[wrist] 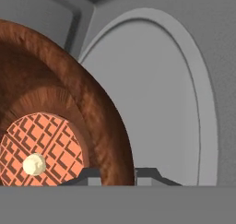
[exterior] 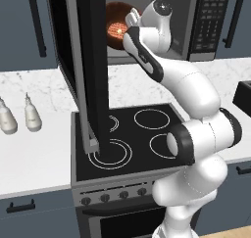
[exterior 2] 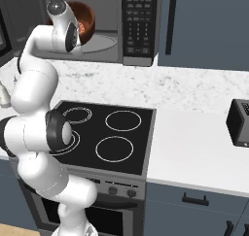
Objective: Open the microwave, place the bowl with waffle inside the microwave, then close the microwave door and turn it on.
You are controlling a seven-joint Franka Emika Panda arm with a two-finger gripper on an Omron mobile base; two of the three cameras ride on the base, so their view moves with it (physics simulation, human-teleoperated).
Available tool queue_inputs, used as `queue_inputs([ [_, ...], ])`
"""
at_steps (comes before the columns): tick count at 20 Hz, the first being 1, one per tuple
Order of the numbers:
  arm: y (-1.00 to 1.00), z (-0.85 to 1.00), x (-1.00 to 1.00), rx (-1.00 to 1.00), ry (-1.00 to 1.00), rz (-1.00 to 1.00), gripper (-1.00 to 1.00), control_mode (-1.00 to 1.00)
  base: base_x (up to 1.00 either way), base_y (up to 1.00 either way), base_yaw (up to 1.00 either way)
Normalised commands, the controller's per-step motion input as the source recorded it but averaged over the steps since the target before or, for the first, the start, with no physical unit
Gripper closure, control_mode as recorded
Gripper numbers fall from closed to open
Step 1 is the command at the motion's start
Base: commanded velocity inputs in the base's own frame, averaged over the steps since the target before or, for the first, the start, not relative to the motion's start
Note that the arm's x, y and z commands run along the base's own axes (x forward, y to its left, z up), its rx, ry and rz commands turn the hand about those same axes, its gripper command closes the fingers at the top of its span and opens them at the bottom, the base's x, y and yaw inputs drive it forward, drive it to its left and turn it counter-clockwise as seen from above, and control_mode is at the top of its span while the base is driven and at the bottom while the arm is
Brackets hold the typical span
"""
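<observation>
The microwave [exterior: 211, 21] hangs above the stove, and the microwave door [exterior: 92, 60] is swung wide open to the left. My arm reaches into the grey cavity. The bowl with waffle [exterior: 116, 22] is reddish-brown and sits tilted in the opening, above the round turntable [wrist: 152, 103]. The orange grid waffle [wrist: 44, 149] with a pale dab lies in the bowl's bottom. In the hand view my gripper [wrist: 117, 174] is shut on the bowl's rim, one fingertip [wrist: 90, 173] inside and one outside. From the right base view the bowl [exterior 2: 86, 12] shows behind my hand, left of the keypad [exterior 2: 138, 21].
A black stove [exterior: 142, 129] with ring burners lies under the open door, whose lower corner hangs over the front left burner. Two small white bottles [exterior: 32, 115] stand on the left marble counter. A dark toaster [exterior 2: 239, 122] sits on the right counter.
</observation>
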Motion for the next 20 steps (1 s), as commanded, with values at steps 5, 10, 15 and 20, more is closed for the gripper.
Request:
queue_inputs([
  [5, 0.00, 0.00, 0.00, 0.00, 0.00, 0.00, 1.00, -1.00, 0.00, 0.00, 0.00],
  [10, 0.00, 0.00, 0.00, 0.00, 0.00, 0.00, -1.00, -1.00, 0.00, 0.00, 0.00],
  [15, 0.00, 0.00, 0.00, 0.00, 0.00, 0.00, -1.00, -1.00, 0.00, 0.00, 0.00],
  [20, -0.07, 0.04, -0.20, 0.00, -0.06, 0.00, -1.00, -1.00, 0.00, 0.00, 0.00],
])
